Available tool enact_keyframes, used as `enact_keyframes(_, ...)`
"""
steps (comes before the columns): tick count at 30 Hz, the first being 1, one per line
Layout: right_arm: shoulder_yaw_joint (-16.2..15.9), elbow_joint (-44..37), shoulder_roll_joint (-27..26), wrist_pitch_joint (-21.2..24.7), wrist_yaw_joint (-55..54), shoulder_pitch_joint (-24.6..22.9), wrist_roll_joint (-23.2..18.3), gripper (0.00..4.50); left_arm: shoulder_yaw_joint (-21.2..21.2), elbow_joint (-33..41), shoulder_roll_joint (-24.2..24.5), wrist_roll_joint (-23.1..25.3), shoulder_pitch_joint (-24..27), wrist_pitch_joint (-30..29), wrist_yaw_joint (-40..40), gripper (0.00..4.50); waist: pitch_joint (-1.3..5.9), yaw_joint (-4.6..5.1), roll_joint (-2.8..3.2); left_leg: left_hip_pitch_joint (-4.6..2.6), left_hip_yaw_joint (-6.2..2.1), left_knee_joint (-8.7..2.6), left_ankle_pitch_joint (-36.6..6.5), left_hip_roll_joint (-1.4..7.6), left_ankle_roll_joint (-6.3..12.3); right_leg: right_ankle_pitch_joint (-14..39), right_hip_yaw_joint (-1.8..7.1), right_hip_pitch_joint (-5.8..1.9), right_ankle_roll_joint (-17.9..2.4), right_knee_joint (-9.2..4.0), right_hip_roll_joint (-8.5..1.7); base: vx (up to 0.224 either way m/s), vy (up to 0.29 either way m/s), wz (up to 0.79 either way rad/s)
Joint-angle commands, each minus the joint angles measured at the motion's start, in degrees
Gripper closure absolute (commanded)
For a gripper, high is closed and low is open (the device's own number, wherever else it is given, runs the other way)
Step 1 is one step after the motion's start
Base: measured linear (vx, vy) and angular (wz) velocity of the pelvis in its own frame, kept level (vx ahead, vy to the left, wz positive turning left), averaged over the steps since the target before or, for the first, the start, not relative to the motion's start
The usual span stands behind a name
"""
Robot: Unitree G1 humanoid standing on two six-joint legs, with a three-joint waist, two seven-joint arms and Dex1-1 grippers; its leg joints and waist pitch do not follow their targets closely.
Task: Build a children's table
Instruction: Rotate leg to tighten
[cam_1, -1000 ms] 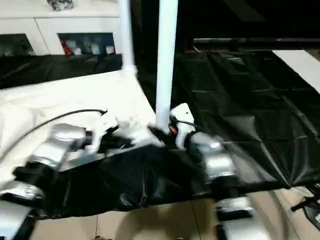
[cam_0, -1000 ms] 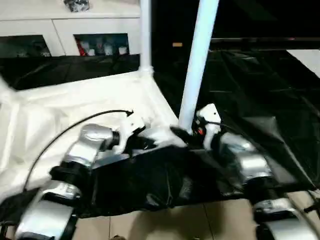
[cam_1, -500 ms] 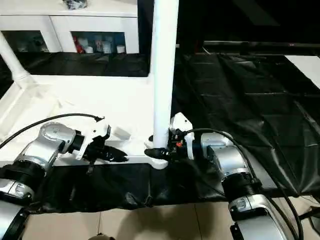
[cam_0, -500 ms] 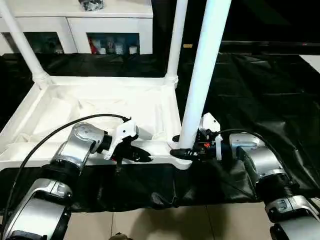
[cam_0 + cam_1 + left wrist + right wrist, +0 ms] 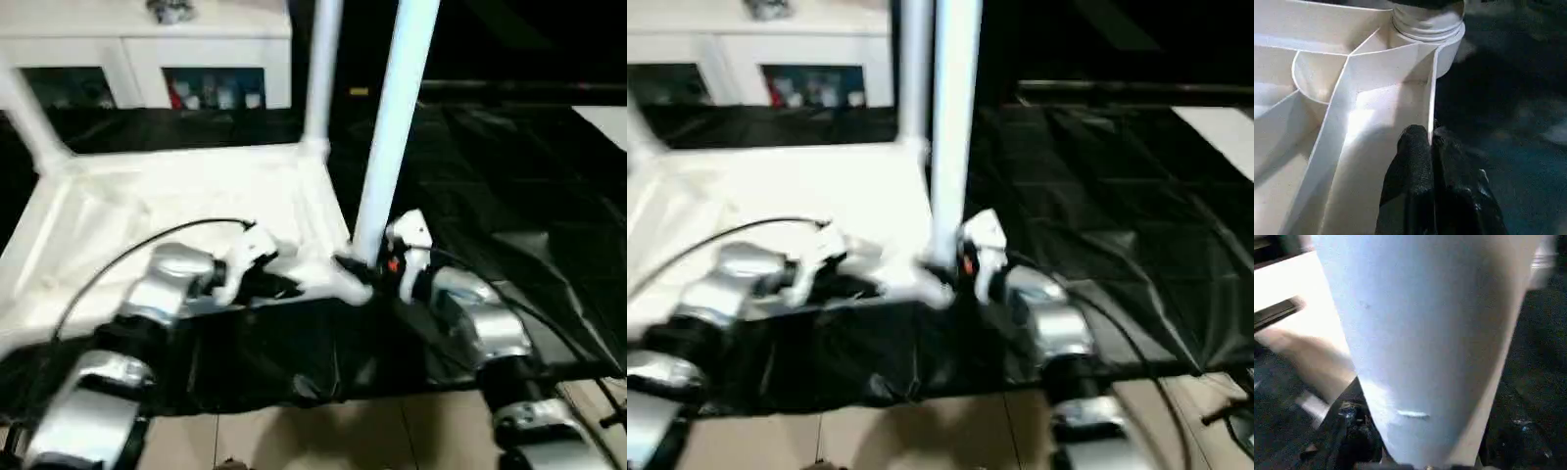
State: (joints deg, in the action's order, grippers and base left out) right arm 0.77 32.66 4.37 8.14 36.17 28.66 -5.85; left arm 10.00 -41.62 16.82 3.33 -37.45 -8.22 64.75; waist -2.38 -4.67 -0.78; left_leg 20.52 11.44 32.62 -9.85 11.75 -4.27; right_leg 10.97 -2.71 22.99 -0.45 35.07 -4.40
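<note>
— Black sheeting covers the work surface, tiled floor at its near edge, a white glass-doored cabinet behind. Where's the tabletop?

— Upside down on the sheeting, legs up. The left gripper pinches its near rim, fingers together; the right gripper clasps the near leg at its base.

A white glass-doored cabinet stands at the back, behind the black plastic sheeting covering the work surface.
</note>
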Motion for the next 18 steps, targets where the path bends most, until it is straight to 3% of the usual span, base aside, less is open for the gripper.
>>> enact_keyframes(1,-0.8,4.1,-3.8,2.2,-6.1,-1.1,0.3,2.44,-1.5,1.7,-3.9,-2.4,0.0,-1.3,-4.5,4.5,2.83,0.15,-0.12,-0.77,-1.1,-4.07,-15.1,1.6,-1.16,18.1,2.42,-1.9,-9.4,-5.13,-3.88,0.0,0.0,0.0)
enact_keyframes(2,0.0,5.5,-5.9,1.9,-10.3,-0.7,0.6,2.44,-1.3,2.3,-5.4,-2.4,0.4,-2.0,-6.0,4.5,2.92,0.31,-0.4,-0.68,-1.0,-4.01,-14.7,1.5,-0.92,17.3,2.44,-1.93,-9.4,-5.08,-3.74,0.0,0.0,0.0)
enact_keyframes(4,0.2,6.0,-6.7,1.8,-11.4,-0.5,0.5,2.45,-1.1,2.6,-6.0,-2.3,0.6,-2.2,-6.5,4.5,2.86,0.33,-0.23,-0.66,-0.99,-4.03,-14.2,1.45,-0.55,16.4,2.45,-1.91,-9.4,-5.08,-3.66,0.0,0.0,0.0)
enact_keyframes(6,-1.5,6.9,-9.3,0.0,-12.4,0.4,1.9,2.45,-0.4,2.8,-7.5,-2.2,0.9,-2.4,-8.2,4.5,2.89,0.46,-0.08,-0.61,-1.01,-4.06,-14.5,1.43,-0.39,15.7,2.46,-1.98,-9.4,-5.0,-3.59,0.0,0.0,0.0)
enact_keyframes(7,-2.1,6.7,-9.5,-0.6,-12.1,0.5,2.4,1.89,-0.1,2.8,-7.6,-2.0,0.9,-2.3,-8.4,4.5,2.78,0.61,-0.17,-0.63,-0.99,-4.12,-15.2,1.37,-0.35,16.3,2.44,-1.93,-9.1,-5.17,-3.49,0.0,0.0,0.0)
enact_keyframes(10,-3.4,6.3,-8.8,-1.5,-9.9,0.7,3.0,1.75,0.6,3.0,-6.9,-1.3,1.1,-2.1,-7.4,4.5,2.76,0.83,-0.1,-0.71,-1.09,-4.2,-16.5,1.39,-0.11,17.8,2.52,-1.93,-8.7,-5.35,-3.54,0.0,0.0,0.0)
enact_keyframes(11,-3.5,5.8,-8.3,-1.3,-8.3,0.8,2.5,1.56,0.8,3.2,-6.3,-1.2,1.1,-2.0,-6.7,4.5,2.75,0.94,-0.08,-0.71,-1.07,-4.2,-16.7,1.4,-0.02,17.5,2.56,-1.87,-8.8,-5.36,-3.47,0.0,0.0,0.0)
enact_keyframes(12,-4.1,4.8,-7.0,-0.8,-4.6,1.0,1.9,1.56,1.0,3.1,-5.0,-1.1,1.0,-1.4,-5.0,4.5,2.82,1.08,0.51,-0.71,-1.1,-4.23,-16.9,1.38,-0.13,16.4,2.56,-1.94,-9.1,-5.34,-3.38,0.0,0.0,0.0)
enact_keyframes(13,-4.2,4.7,-6.8,-0.8,-4.2,1.0,1.8,1.31,1.0,3.1,-4.8,-1.0,1.0,-1.3,-4.8,4.5,2.84,1.19,0.24,-0.6,-1.09,-4.18,-16.9,1.31,0.06,15.8,2.51,-2.1,-9.3,-5.26,-3.28,0.0,0.0,0.0)
enact_keyframes(16,-5.6,3.2,-4.6,-0.7,1.8,0.9,1.1,1.26,1.3,3.3,-3.1,-1.4,1.0,-0.6,-1.8,4.5,3.04,1.17,0.27,-0.5,-0.98,-3.92,-15.0,1.25,1.06,12.3,2.5,-2.44,-10.4,-4.94,-3.27,0.0,0.0,0.0)
enact_keyframes(18,-9.0,-0.3,-0.4,-0.2,13.9,0.1,-0.4,1.26,2.4,4.3,-0.4,-2.3,1.5,0.9,4.8,4.5,3.2,1.05,0.15,-0.24,-1.02,-3.74,-13.2,1.26,2.0,9.2,2.42,-2.88,-11.2,-4.54,-3.27,0.0,0.0,0.0)
